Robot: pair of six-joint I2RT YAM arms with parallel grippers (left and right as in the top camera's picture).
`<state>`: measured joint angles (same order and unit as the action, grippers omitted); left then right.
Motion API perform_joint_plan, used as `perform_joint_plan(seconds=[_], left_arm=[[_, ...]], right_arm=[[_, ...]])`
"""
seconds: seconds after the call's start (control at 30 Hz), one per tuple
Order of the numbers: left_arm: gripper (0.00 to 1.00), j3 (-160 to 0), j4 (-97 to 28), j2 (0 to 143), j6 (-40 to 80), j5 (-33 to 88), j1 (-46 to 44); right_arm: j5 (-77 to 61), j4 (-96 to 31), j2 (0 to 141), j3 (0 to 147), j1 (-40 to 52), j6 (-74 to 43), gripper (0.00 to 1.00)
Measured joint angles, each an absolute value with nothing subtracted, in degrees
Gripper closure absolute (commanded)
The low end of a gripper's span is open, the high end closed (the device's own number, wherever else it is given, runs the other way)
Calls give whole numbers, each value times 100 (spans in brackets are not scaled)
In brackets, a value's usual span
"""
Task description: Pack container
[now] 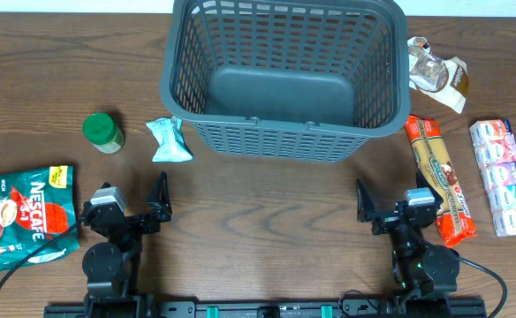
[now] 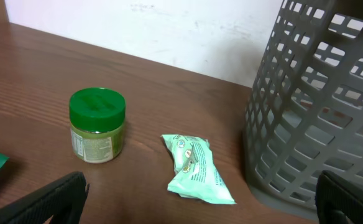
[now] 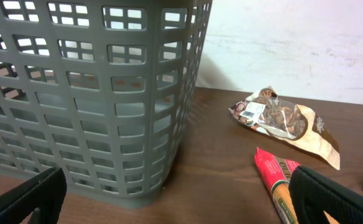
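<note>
The container is a large dark grey lattice basket at the back middle of the table, and it is empty. It also shows in the left wrist view and the right wrist view. My left gripper is open and empty near the front left, a short way in front of a mint-green packet and a green-lidded jar. My right gripper is open and empty near the front right, next to a red spaghetti pack.
A red and green Nescafe bag lies at the front left. A brown snack bag lies right of the basket. A pink and white multipack lies at the far right edge.
</note>
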<state>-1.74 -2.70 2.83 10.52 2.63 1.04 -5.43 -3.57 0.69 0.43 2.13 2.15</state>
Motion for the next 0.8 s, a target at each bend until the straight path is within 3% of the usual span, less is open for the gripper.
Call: perform_joint_plan(seconds=[0.8], left_arm=[[1,-174,-270,283,1055,263,-45]], right_arm=[[-543,-357,69,43,213,215,1]])
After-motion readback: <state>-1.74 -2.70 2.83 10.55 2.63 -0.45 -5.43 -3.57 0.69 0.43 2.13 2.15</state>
